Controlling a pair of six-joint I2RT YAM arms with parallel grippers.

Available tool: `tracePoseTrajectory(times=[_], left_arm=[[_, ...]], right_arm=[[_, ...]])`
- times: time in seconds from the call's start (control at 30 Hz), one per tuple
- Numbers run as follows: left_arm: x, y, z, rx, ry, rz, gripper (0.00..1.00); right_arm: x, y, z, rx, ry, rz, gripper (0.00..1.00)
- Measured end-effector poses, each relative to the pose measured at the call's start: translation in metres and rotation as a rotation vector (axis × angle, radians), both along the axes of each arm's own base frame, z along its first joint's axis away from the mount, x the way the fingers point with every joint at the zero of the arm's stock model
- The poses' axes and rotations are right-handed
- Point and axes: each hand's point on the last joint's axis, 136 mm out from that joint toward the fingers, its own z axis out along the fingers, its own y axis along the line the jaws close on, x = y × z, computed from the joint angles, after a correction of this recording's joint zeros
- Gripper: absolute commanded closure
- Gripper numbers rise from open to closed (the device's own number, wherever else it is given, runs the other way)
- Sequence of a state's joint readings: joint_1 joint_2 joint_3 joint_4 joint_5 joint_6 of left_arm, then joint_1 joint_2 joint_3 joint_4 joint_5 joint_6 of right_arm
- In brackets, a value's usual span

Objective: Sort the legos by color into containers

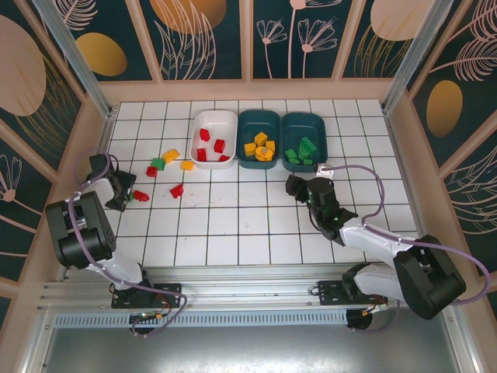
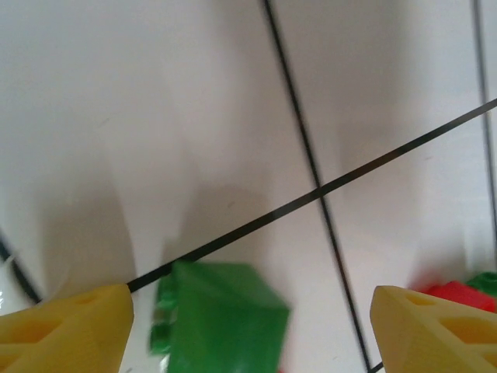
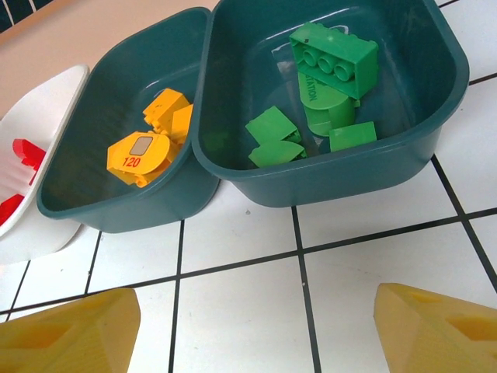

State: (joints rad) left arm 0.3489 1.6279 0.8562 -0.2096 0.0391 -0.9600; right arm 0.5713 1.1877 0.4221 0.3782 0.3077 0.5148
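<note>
Under L pincer (image 1: 122,199), wrist cam shows green lego (image 2: 221,318).

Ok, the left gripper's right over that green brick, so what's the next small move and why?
Probably close the left gripper on the green brick. Its fingers stand open on either side of the brick, which lies between them, nearer one finger and not yet gripped. Once held, it likely belongs in the teal bin that holds the other green pieces.
</note>
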Motion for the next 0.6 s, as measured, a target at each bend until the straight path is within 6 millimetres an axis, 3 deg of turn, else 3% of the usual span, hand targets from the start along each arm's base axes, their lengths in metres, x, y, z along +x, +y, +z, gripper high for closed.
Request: tracePoseTrajectory(times=[0.5, 0.6], left_arm=[[0.003, 0.001, -0.010, 0.023, 0.000, -0.035, 0.33], [0.001, 0.000, -0.011, 0.031, -0.009, -0.049, 0.42]], right_arm=[[0.000, 0.004, 0.001, 0.005, 0.001, 0.020, 0.23], [0.000, 0.004, 0.001, 0.006, 0.001, 0.021, 0.23]])
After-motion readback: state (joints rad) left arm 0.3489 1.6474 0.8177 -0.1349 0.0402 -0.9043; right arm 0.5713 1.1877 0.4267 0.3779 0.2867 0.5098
